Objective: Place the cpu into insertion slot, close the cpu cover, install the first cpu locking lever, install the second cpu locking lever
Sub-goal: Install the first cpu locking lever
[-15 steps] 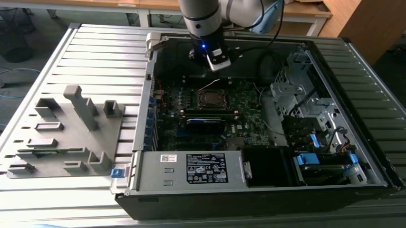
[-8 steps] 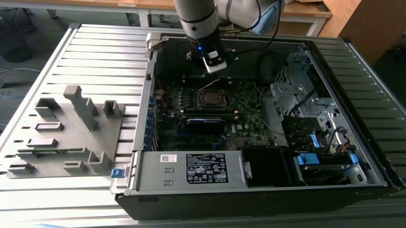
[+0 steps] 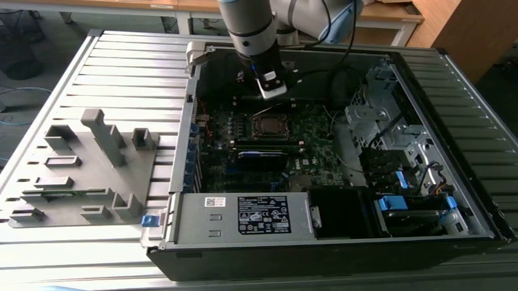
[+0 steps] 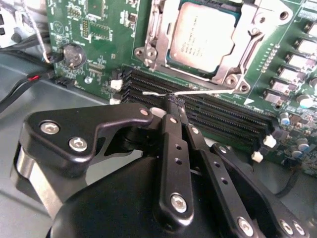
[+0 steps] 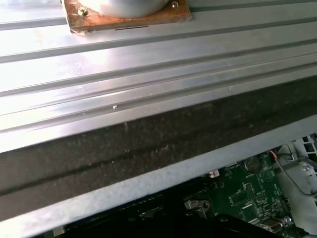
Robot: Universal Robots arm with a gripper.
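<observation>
your gripper (image 4: pixel 173 101) hangs inside the open pc case (image 3: pixel 324 236), just above the green board (image 4: pixel 99 29). in the second wrist view its fingers (image 4: pixel 174 148) look clenched together, tips meeting on or right at a thin silver wire lever (image 4: pixel 198 92) lying across the black memory slots (image 4: pixel 218 111); whether they truly pinch it you cannot tell. the cpu (image 4: pixel 208 32) already sits in the slot (image 3: pixel 268 125), and the cover (image 4: pixel 237 54) looks folded down around it. so the lever step seems in hand. the next move likely calls for a steady push that keeps the wire from slipping off the tips.
</observation>
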